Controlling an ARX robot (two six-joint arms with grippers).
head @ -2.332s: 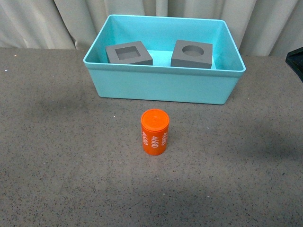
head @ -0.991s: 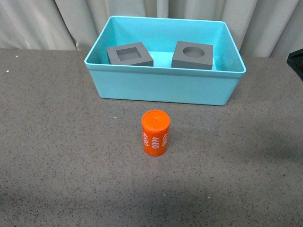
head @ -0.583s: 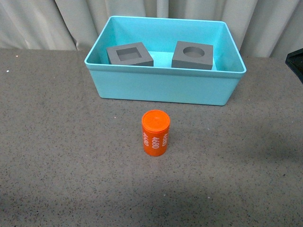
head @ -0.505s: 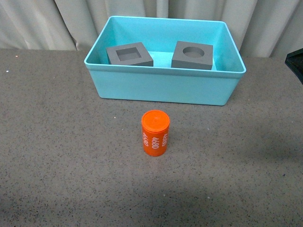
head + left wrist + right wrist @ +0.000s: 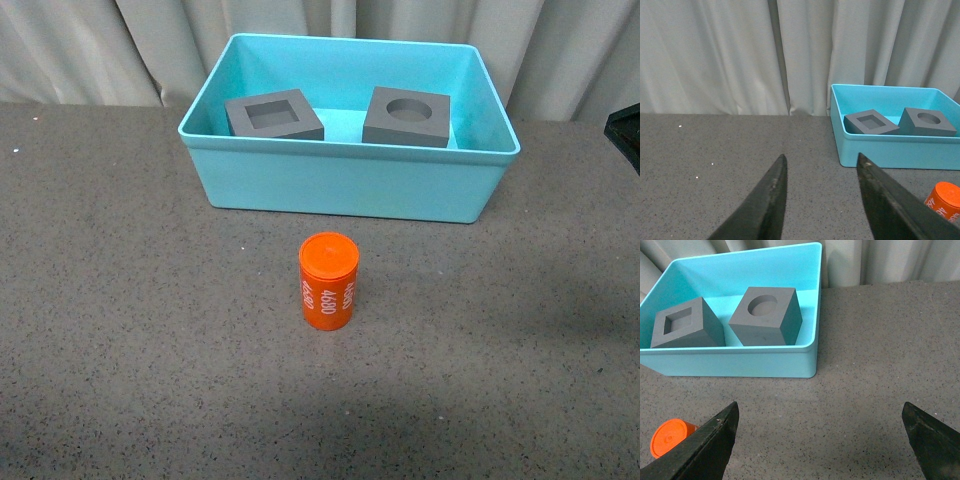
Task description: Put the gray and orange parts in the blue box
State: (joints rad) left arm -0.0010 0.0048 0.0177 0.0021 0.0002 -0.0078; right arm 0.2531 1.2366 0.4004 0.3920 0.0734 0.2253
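Right gripper wide, empty: bare table ahead to blue box rim; orange cylinder outside one finger. Left gripper parted.

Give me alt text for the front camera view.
An orange cylinder stands upright on a gray table in front of a blue box holding two gray cubes, one with a square recess, one with a round recess.

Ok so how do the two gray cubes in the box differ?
The left cube has a square recess in its top; the right cube has a round one. The left cube sits toward the box's left wall, the right cube toward its right wall. Both are matte gray, similar in size, and inside the box, recess up.
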